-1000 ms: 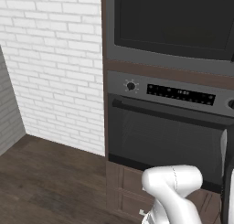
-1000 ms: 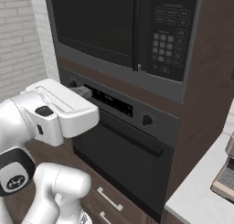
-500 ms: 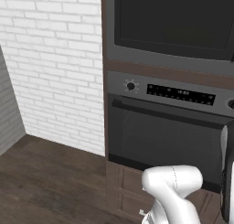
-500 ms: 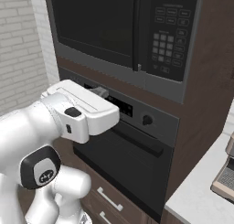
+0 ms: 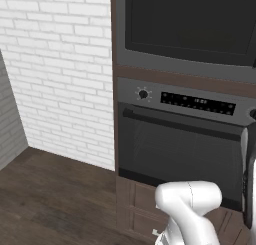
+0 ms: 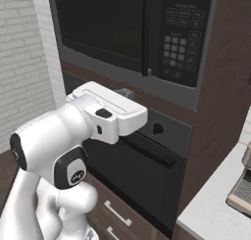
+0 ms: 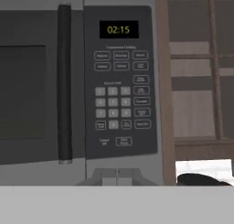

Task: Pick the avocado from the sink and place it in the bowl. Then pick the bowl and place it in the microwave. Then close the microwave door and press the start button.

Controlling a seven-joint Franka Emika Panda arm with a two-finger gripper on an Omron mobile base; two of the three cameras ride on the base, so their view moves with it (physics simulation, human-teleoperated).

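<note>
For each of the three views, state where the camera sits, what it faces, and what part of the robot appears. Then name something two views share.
Left base view: behind the arm, left; faces the oven; white arm lower right.
Right base view: behind, right; faces the microwave; arm lower left.
Hand view: on the hand; faces the microwave's keypad; gripper at the bottom.
Both base views share the oven.

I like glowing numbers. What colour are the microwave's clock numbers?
Yellow, on the microwave's black display; clearest in the hand view.
</note>
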